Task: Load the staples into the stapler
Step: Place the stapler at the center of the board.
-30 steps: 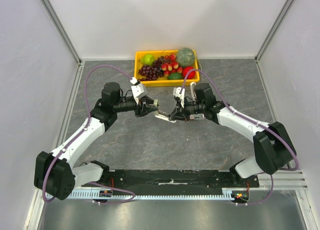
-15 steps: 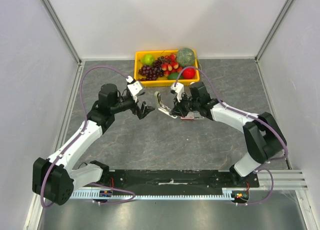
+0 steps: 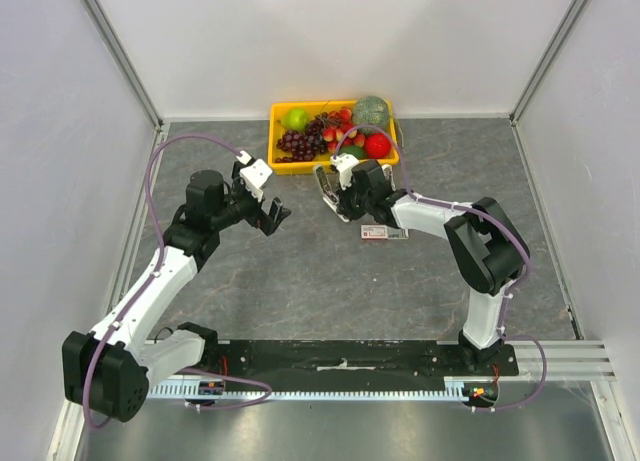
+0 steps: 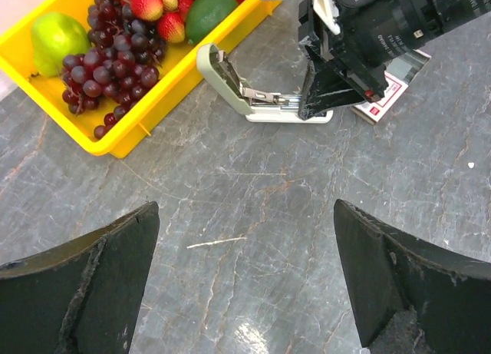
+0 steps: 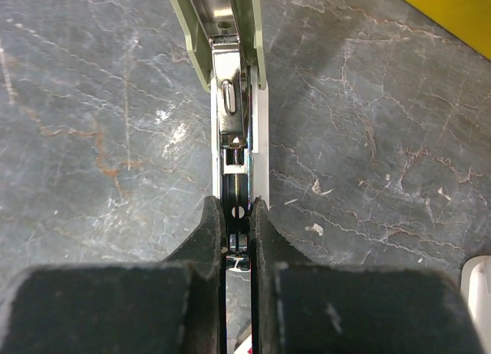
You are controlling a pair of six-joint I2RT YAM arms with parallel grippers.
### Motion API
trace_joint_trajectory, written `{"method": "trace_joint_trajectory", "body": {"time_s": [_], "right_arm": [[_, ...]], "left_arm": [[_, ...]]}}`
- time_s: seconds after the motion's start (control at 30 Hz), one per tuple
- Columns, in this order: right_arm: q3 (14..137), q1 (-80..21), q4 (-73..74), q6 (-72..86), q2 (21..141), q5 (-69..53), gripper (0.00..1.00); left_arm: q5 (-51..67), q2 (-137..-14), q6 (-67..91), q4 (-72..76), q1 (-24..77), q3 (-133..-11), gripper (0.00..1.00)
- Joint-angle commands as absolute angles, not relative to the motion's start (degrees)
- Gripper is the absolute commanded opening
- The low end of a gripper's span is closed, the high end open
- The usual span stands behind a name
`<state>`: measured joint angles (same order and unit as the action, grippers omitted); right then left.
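The left gripper (image 3: 275,218) has been released from the stapler (image 4: 265,108) and drawn back to the left, its jaws now spread wide and empty, while the stapler has been carried towards the yellow tray (image 3: 300,164) with its lid swung open; the magazine is judged to be exposed for loading. The right gripper (image 5: 237,220) is clamped on the stapler's metal rail, and the staples (image 3: 384,232), a red and white box, are seen lying flat on the table just beside that gripper, away from the tray, held by neither claw
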<state>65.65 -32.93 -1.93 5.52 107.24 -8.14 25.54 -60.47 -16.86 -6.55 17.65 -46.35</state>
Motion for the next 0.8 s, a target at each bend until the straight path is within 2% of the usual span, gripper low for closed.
{"method": "trace_joint_trajectory", "body": {"time_s": [0.0,0.2,0.3,0.4,0.43,0.77], "right_arm": [[68.8,-35.0,-5.8,8.5,109.2,1.8,0.00],[67.8,-35.5,-6.3,9.3,109.8,5.3,0.01],[67.5,-35.5,-6.2,9.5,109.7,5.7,0.05],[67.8,-35.6,-5.4,9.6,109.9,5.1,0.20],[68.1,-35.6,-4.7,9.6,110.0,4.9,0.29],[69.0,-35.8,-2.6,7.4,107.9,3.6,0.53]], "left_arm": [[24.3,-59.9,-18.9,-6.1,17.2,-45.6,1.00],[24.9,-60.1,-18.5,-5.9,17.3,-46.0,1.00],[25.1,-59.9,-18.5,-5.9,17.3,-45.8,1.00],[24.9,-59.7,-18.5,-5.8,17.3,-45.5,1.00],[24.9,-59.6,-18.5,-5.8,17.3,-45.4,1.00],[24.8,-59.5,-18.6,-6.1,17.3,-45.6,1.00]]}}
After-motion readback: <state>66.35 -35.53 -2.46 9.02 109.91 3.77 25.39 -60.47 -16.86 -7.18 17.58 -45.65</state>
